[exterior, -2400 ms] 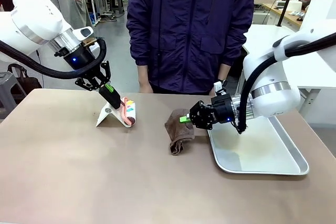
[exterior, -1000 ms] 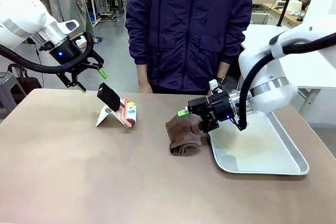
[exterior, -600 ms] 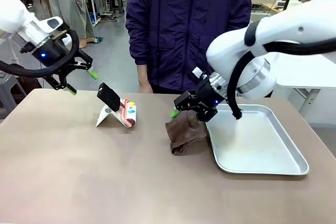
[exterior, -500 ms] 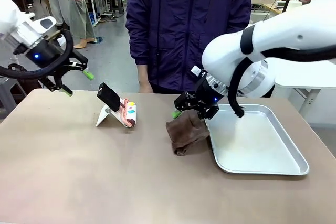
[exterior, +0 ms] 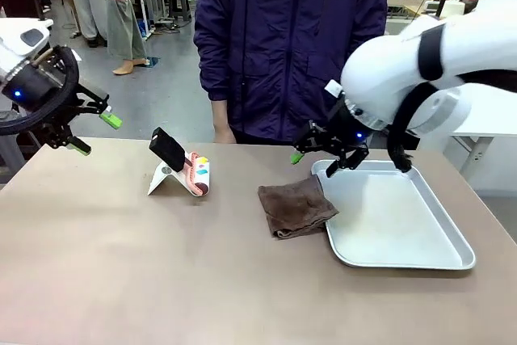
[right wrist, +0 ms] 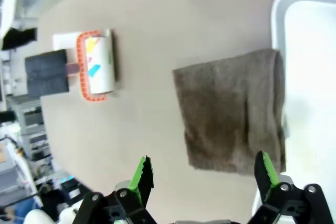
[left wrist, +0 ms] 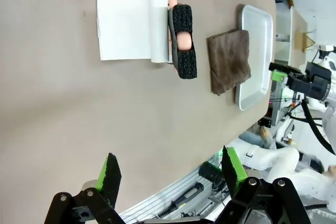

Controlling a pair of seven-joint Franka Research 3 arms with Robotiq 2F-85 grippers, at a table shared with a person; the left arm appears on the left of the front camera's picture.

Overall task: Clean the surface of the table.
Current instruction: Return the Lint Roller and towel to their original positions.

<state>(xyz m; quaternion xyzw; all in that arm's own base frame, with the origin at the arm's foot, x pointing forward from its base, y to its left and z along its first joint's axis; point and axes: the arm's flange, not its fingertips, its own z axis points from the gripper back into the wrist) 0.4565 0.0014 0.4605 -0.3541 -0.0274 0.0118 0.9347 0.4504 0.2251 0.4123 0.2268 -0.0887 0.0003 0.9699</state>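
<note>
Both end effectors, left [exterior: 89, 132] and right [exterior: 325, 157], are released above the counter [exterior: 161, 264]; the cloth [exterior: 296, 207] lies flat.

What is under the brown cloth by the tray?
The brown cloth lies flat on the table, its right edge overlapping the metal tray rim. Whatever lies beneath it is covered.

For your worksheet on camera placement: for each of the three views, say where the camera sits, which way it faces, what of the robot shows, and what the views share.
Front: between the arms, facing the person across the table; left gripper and right gripper both open.
Left wrist: above the table, looking down past its own green pads.
Right wrist: looking down past its pads.
Shared: brown cloth, lint roller and metal tray.
</note>
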